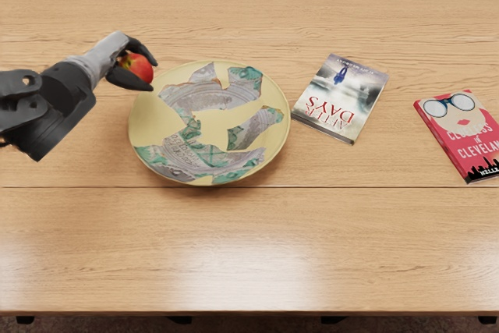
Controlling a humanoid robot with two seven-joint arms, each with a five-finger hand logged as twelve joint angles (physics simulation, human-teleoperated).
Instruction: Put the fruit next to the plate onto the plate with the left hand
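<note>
Bare wood of the table lies nearest us. Behind it we note the plate, its pattern broken into patches we cannot read. At the right edge a red book is cut off by the frame; a grey book lies between it and the plate. Farther back, the left hand grips the fruit just outside the plate's far-left rim. Dark fingers curl narrowly over its top and under its near side, hiding its left part. Whether it rests on the wood or hangs lifted, we cannot tell.
</note>
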